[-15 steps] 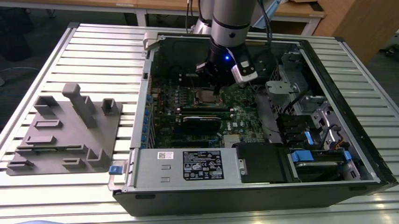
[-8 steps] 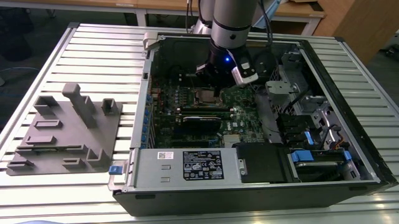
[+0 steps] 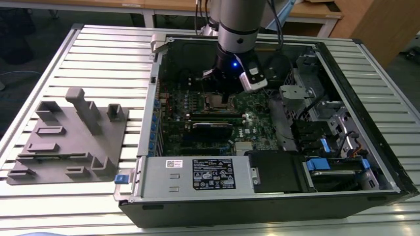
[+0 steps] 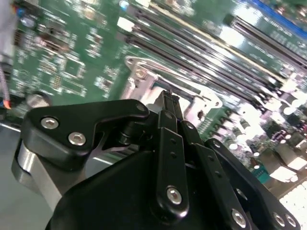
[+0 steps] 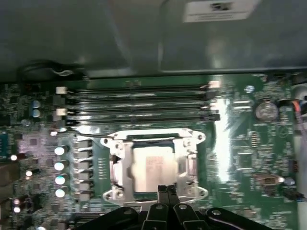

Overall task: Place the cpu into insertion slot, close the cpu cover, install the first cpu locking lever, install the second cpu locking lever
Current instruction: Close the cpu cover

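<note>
The exterior view looked down from well above, taking in the whole case [image 3: 262, 206]. Both wrist views rode close behind the fingers [image 5: 162, 194] (one steeply, one aslant), sharing the socket [image 5: 153, 165] just beyond the fingertips.

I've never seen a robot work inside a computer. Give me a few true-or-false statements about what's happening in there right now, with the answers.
1. The computer case lies open on a slatted table. True.
2. The gripper holds the cpu up in the air. False: the cpu lies flat under the cpu cover.
3. The cpu cover is down and frames the cpu. True.
4. The gripper is spread wide open. False: its fingertips are together, at the cover's edge.
5. The grey fixture sits inside the case. False: it rests on the table, at the exterior view's left of the case.
</note>
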Tool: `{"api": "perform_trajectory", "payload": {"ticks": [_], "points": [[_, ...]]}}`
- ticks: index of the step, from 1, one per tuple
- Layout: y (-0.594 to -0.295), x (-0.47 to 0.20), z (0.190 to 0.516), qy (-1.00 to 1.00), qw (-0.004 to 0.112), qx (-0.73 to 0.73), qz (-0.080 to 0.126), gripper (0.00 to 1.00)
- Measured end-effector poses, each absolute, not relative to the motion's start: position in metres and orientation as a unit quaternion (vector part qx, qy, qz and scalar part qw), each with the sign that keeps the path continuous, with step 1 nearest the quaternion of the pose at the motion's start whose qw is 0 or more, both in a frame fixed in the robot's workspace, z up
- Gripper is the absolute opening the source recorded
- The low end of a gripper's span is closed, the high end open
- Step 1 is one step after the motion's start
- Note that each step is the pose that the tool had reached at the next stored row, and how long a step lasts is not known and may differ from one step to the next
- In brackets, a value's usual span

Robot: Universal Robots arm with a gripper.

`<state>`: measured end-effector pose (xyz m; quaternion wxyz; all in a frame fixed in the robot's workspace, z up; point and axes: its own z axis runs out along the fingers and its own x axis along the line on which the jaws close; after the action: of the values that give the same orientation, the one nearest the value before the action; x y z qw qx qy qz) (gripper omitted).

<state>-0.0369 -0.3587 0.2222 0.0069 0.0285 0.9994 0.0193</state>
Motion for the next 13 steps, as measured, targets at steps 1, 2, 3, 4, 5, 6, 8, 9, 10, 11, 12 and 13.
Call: {"api": "perform_trajectory", "payload": {"ticks": [1,2,3,4,5,6,8,9,10,11,12,13], "points": [[-0.359,-0.041,0.221,0.999,0.008,0.029,0.019,0.11],[-0.359,-0.045,0.221,0.999,0.008,0.029,0.019,0.11],[-0.359,-0.047,0.220,0.999,0.009,0.029,0.020,0.11],[-0.358,-0.049,0.220,0.999,0.010,0.028,0.020,0.11],[-0.357,-0.050,0.220,0.999,0.010,0.028,0.019,0.11],[-0.356,-0.050,0.220,0.999,0.010,0.028,0.019,0.11],[-0.353,-0.051,0.219,0.999,0.010,0.028,0.019,0.11],[-0.351,-0.051,0.219,0.999,0.010,0.028,0.019,0.11],[-0.350,-0.051,0.218,0.999,0.010,0.028,0.020,0.11],[-0.349,-0.051,0.218,0.999,0.010,0.028,0.019,0.11],[-0.349,-0.052,0.217,0.999,0.010,0.028,0.020,0.11],[-0.349,-0.053,0.216,0.999,0.010,0.028,0.020,0.11]]}}
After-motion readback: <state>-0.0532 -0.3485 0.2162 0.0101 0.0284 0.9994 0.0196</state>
